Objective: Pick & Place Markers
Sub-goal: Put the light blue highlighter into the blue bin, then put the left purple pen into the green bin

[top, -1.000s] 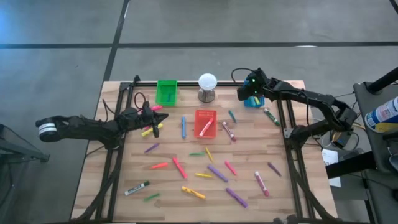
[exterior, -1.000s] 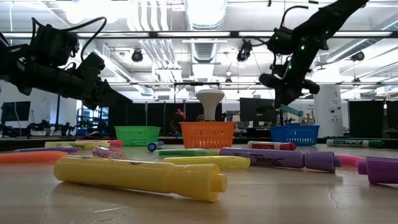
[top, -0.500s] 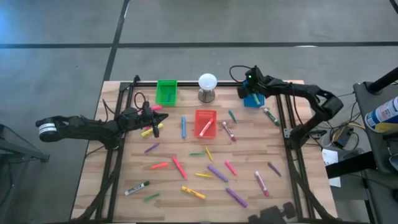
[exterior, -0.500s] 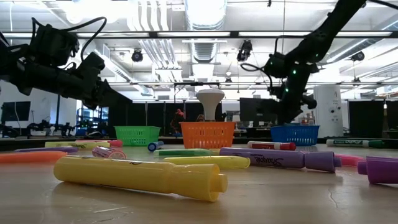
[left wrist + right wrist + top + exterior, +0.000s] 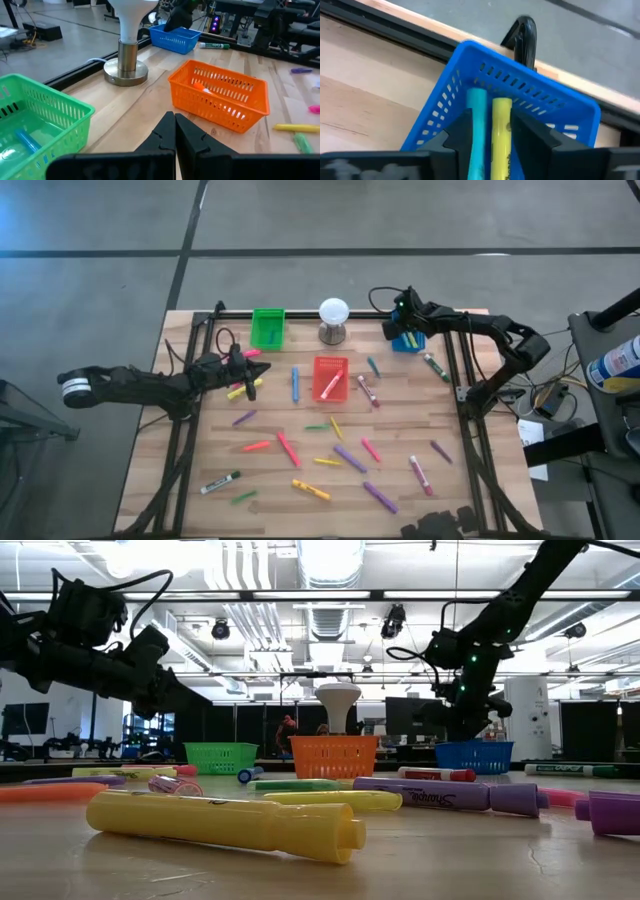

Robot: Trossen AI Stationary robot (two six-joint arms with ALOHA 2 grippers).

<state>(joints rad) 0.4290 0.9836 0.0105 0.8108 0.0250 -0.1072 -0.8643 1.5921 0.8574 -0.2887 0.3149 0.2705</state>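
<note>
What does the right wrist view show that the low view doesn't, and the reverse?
Only the right wrist view looks into the blue bin: a teal marker and a yellow marker lie side by side between the right gripper's open fingers. Only the low view shows the green bin, the orange bin, the left gripper, shut, and the markers strewn on the table. Both show the blue bin.

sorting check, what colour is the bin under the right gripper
Blue bin; the right wrist view shows it best.
</note>
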